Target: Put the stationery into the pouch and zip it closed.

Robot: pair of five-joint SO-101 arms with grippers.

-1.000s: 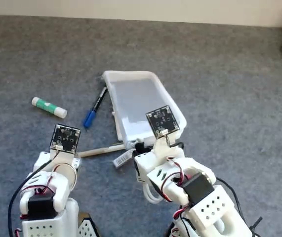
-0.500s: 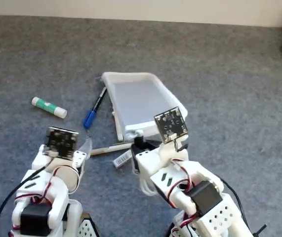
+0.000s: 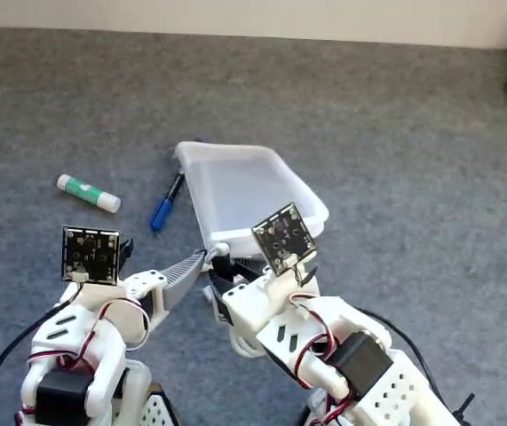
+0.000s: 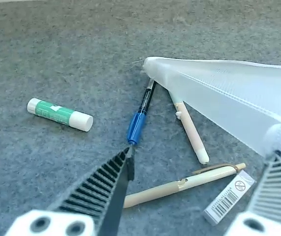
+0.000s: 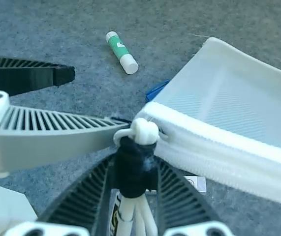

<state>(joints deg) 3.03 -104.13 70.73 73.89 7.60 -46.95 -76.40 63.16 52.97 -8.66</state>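
On grey carpet [image 3: 413, 133], the right claw [image 5: 135, 166] pinches the ribbed pouch's [image 5: 238, 98] zip pull [image 5: 133, 152]; the left claw [image 4: 203, 160] gapes.

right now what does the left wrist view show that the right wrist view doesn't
The left wrist view adds the cream click pen and a second cream pen partly under the pouch. The right wrist view adds the right gripper shut on the zipper pull. Shared: the pouch, green glue stick, blue pen, barcode tag and the open left gripper.
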